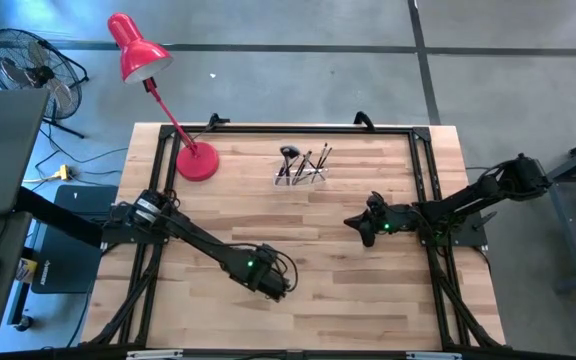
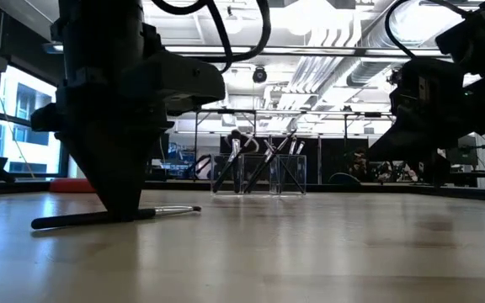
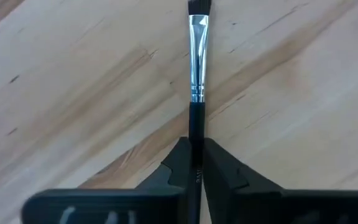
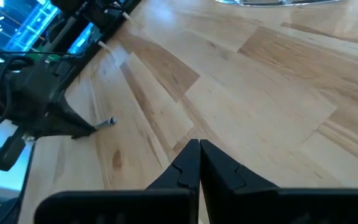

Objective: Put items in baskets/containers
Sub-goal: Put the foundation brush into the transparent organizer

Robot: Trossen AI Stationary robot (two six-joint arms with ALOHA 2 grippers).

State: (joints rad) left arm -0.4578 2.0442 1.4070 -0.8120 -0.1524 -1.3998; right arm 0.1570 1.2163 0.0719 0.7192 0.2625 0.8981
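A thin makeup brush (image 3: 197, 68) with a black handle, a silvery ferrule and a short dark head lies flat on the wood near the table's front left. My left gripper (image 1: 276, 282) points down over it and is shut on it. Near the far edge stands the clear holder (image 1: 301, 175). Several brushes (image 2: 263, 156) stand in it, heads up, leaning on its walls. My right gripper (image 1: 353, 222) hangs shut over the table's right half, with nothing between its fingers (image 4: 191, 163). My left gripper pinches the brush's black handle (image 3: 195, 134) between its two fingers, a little behind the ferrule. The fingers come from above, pointing down, and stand across the brush. The brush lies level on the table (image 2: 167, 210), sticking out on both sides of the fingers.
A red desk lamp stands with its round base (image 1: 196, 162) at the far left, its head (image 1: 136, 48) out past the table's edge. A black frame rail (image 1: 268, 128) runs along the table's sides. Bare wood lies between the two arms and the holder.
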